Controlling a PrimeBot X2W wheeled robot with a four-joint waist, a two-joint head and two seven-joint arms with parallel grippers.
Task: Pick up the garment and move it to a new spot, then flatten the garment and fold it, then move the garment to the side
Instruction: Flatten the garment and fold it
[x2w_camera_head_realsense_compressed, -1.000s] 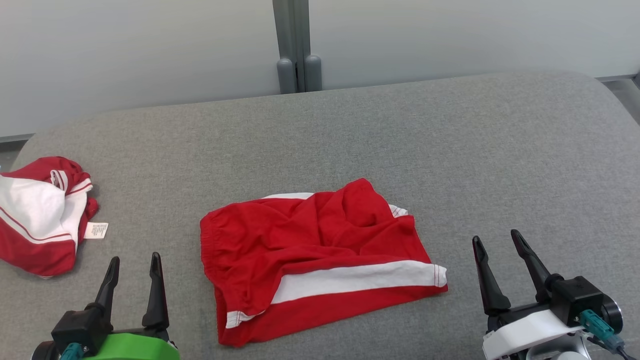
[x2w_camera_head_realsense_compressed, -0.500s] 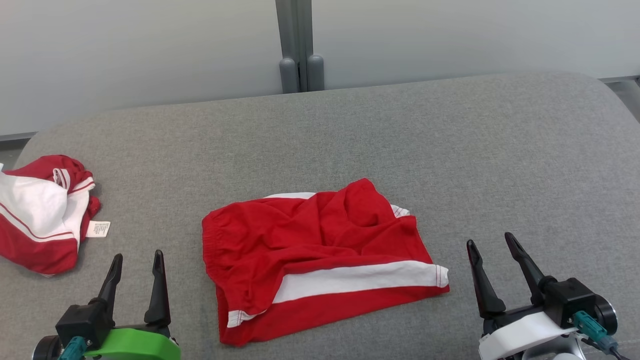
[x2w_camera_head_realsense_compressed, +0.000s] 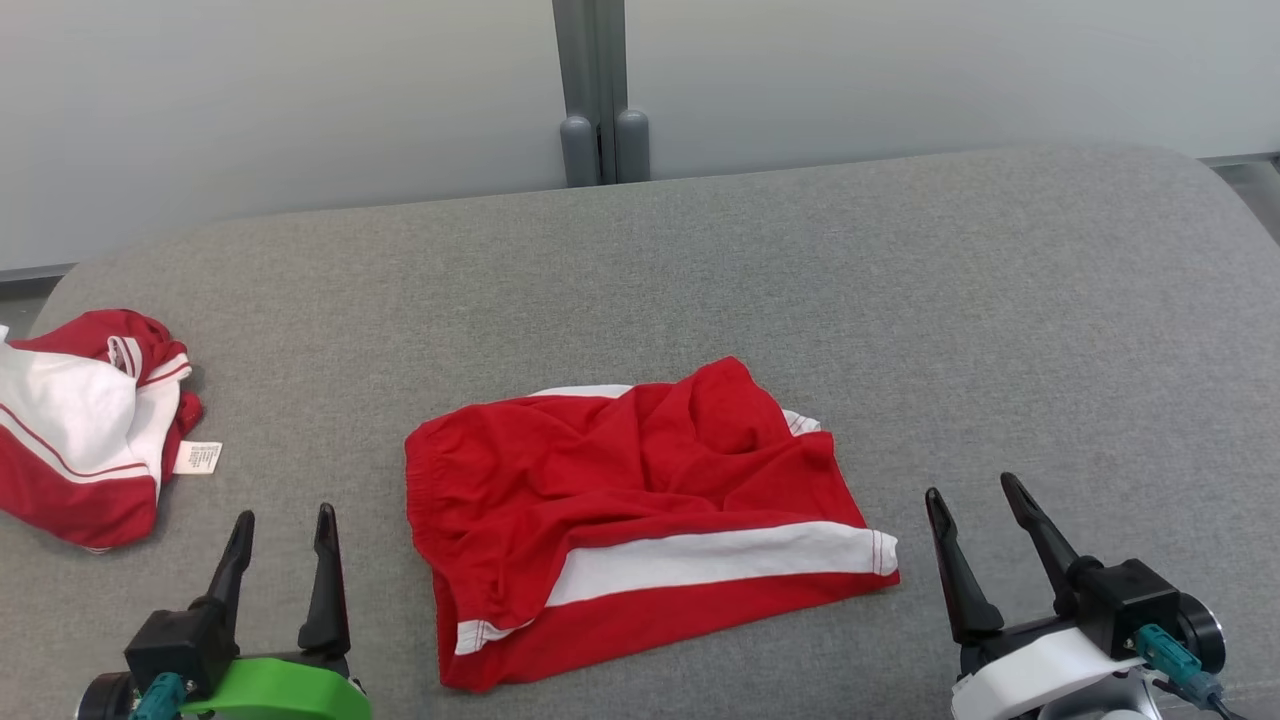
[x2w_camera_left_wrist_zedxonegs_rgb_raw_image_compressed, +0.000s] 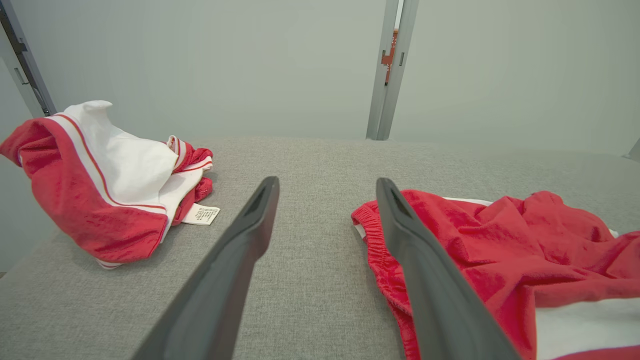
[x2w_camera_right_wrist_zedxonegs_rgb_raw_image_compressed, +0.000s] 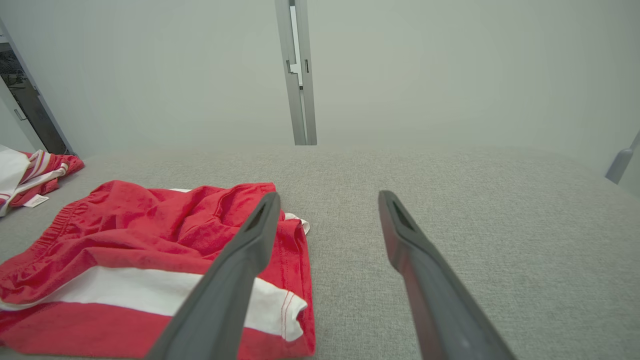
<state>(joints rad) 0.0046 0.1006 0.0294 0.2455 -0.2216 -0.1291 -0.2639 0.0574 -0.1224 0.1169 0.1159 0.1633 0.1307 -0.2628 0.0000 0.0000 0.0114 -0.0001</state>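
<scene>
Far left, well outside the left fingers: a crumpled red-and-white garment (x2w_camera_head_realsense_compressed: 80, 430) is seen bunched on the grey padded surface (x2w_camera_head_realsense_compressed: 900, 300). A white care label (x2w_camera_head_realsense_compressed: 195, 457) lies flat at its edge, beyond the left fingertips and to their left.

Left gripper (x2w_camera_head_realsense_compressed: 285, 516): the fingers are held spread with nothing between them, tips pointed away from the robot. No cloth is touched. In the left wrist view, grey surface is seen in the gap, and the elastic waistband of the red shorts (x2w_camera_left_wrist_zedxonegs_rgb_raw_image_compressed: 500, 240) is seen just to the left of the right-hand finger.

Between the two grippers: the red shorts are laid on the surface, rumpled and not yet flattened. The waistband is turned toward the left fingers; the white side stripe runs toward the right fingers. The hem corner is noted near the right gripper's left finger, apart from it.

Right gripper (x2w_camera_head_realsense_compressed: 970, 490): the fingers are held spread, nothing pinched. Grey surface is seen between them and to their right.

Beyond all fingertips: a grey post (x2w_camera_head_realsense_compressed: 600, 90) is seen against a pale wall.
</scene>
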